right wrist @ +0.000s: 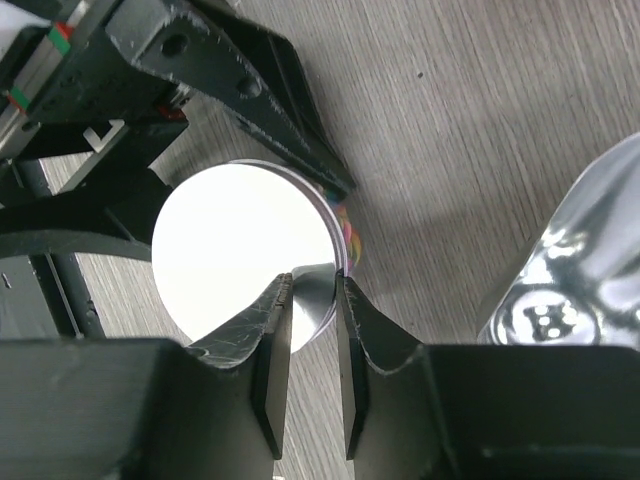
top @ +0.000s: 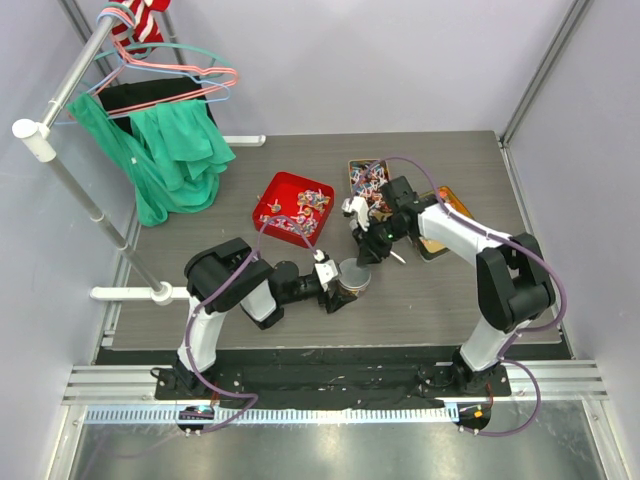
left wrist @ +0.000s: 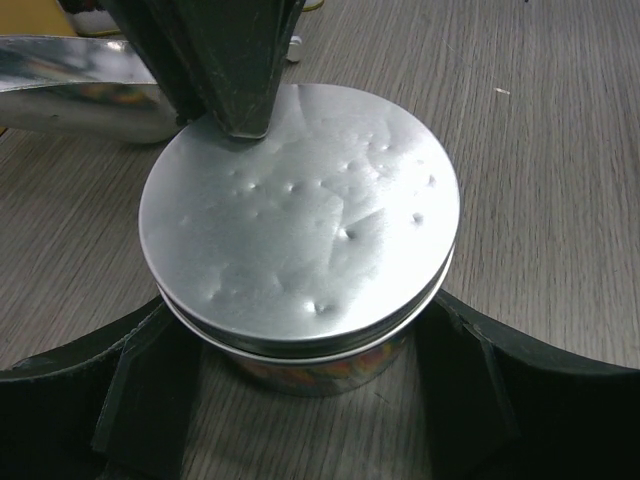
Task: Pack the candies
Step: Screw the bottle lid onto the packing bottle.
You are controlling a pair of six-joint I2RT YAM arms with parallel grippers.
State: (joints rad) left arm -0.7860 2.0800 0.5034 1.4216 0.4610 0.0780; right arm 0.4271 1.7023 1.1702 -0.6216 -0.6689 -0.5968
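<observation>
Table [top: 480,300] walled at 9, 12, 3 o'clock; open board at 4 o'clock of jar [top: 352,280], clamped by left gripper [left wrist: 310,395]; on right gripper [right wrist: 313,285], jaws narrow at lid [left wrist: 300,210] rim, grip unclear.

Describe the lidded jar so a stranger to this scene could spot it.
On the grey table, look at the middle, toward the near edge. The small round jar stands between the left fingers; unlike the open red tray and tin behind, it wears a silver lid.
</observation>
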